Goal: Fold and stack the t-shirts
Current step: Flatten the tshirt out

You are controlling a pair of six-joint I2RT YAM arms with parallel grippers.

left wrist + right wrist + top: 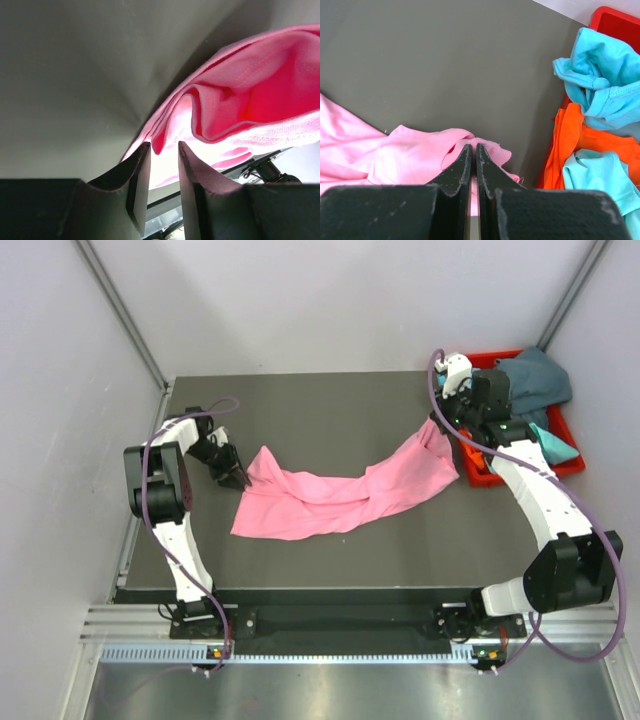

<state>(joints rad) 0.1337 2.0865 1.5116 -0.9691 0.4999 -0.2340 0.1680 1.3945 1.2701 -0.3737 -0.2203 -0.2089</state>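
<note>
Right gripper (473, 146): nearest the lens on my right wrist, its two dark fingers were pressed all but together, clamped on a bunched end of the pink t-shirt (395, 155).
Table (330, 410): dark grey and flat, it carried most of the pink cloth.
Pink t-shirt: it lay unfolded in a long sagging band across the middle of the table, running from my left gripper (240, 478) to my right one, rumpled along its length.
Red bin (478, 477): it stood at the far right corner of the table, just beside my right gripper, heaped with shirts.
Dark teal-grey t-shirt (540, 380): it was slumped over the bin's far end.
Turquoise t-shirt (600, 65): it lay crumpled in the bin.
Orange t-shirt (575, 140): it hung at the bin's wall nearest the pink cloth, touching the turquoise one.
Left gripper: my fingers stood a narrow gap apart, closing on a fold at the pink shirt's left edge, which was lifted off the table there.
</note>
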